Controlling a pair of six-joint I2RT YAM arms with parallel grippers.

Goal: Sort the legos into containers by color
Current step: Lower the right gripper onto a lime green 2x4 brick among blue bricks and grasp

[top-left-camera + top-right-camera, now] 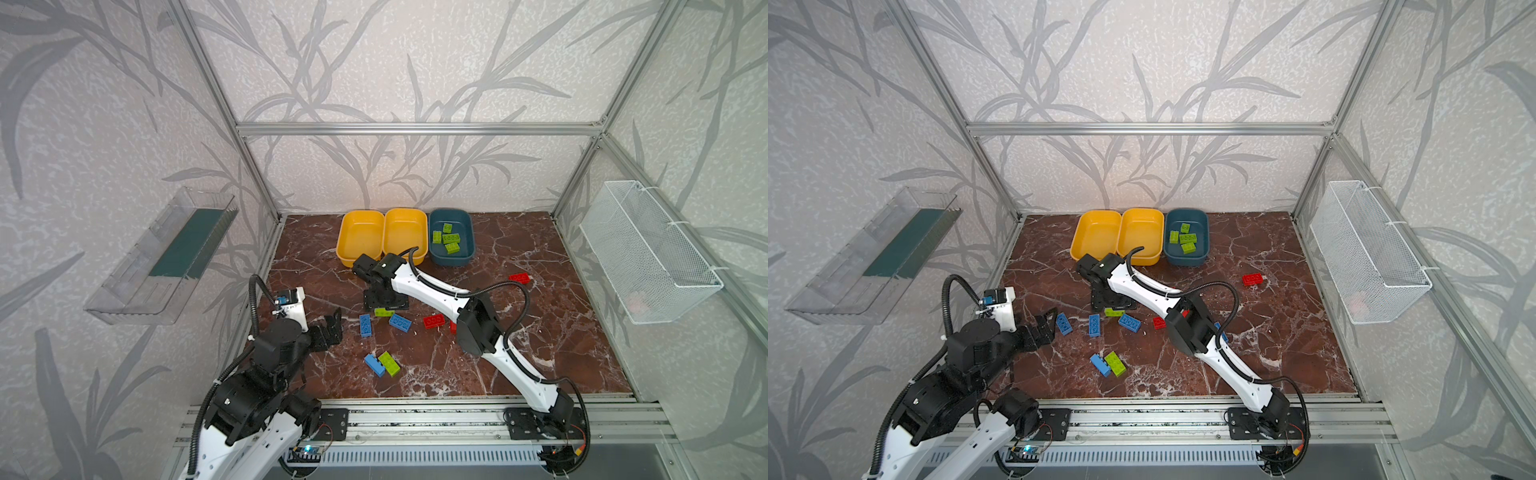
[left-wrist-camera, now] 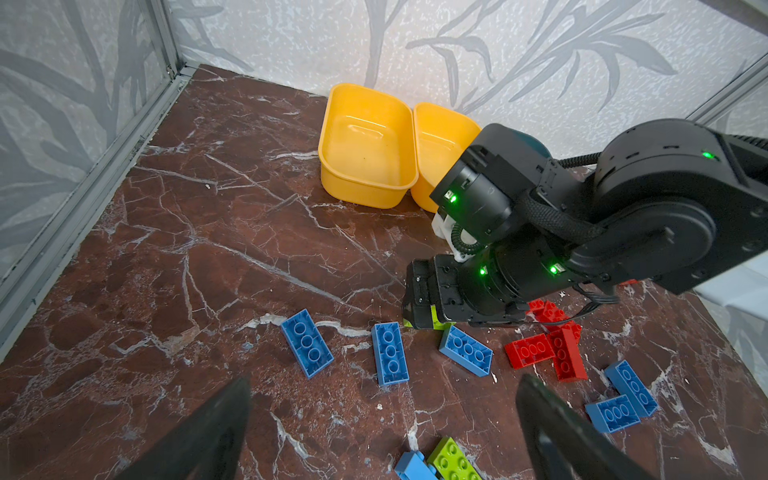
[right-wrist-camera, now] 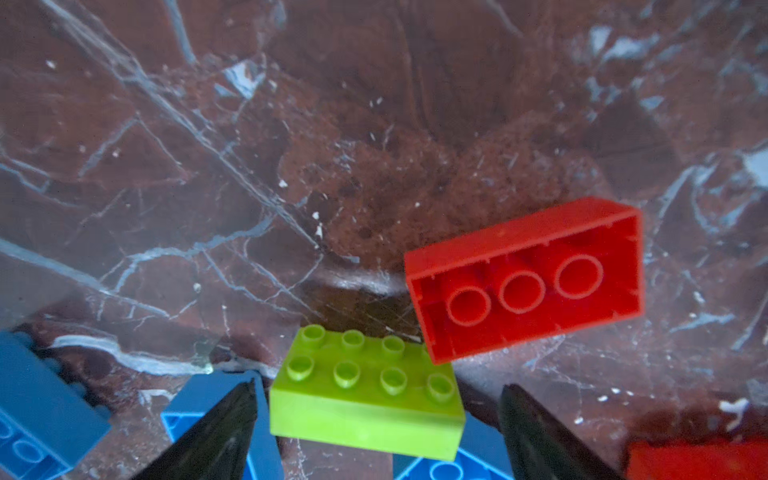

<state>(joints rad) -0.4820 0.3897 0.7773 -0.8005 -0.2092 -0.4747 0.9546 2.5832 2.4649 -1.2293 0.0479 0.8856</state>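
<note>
Right gripper (image 3: 377,384) open, straddling green lego (image 3: 365,409) lying studs-up on desk (image 1: 540,332), its long axis running finger to finger so jaws look set for the short ends; left gripper (image 2: 384,380) open, farther off; teal tub (image 1: 451,259) holds greens.

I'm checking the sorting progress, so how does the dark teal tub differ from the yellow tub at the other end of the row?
Color: the teal tub is dark blue-green, while the yellow tub is bright yellow.
Contents: the teal tub holds four lime green bricks, while the yellow tub is empty.
Shared: both have the same shallow rounded-rectangular shape and about the same size, and both stand upright in one row.
</note>
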